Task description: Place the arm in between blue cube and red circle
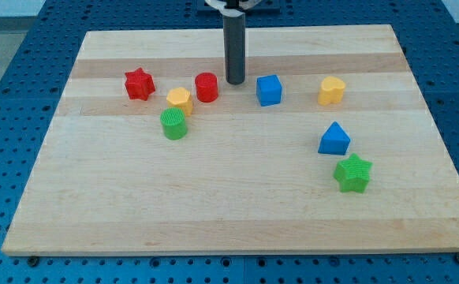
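The blue cube sits on the wooden board just right of centre near the view's top. The red circle, a short cylinder, sits to its left. My tip is the lower end of a dark upright rod. It stands on the board between the two, slightly above the line joining them. It is a little nearer the red circle and touches neither block.
A red star lies at the left. A yellow block and a green cylinder sit below-left of the red circle. Another yellow block, a blue triangle and a green star lie at the right.
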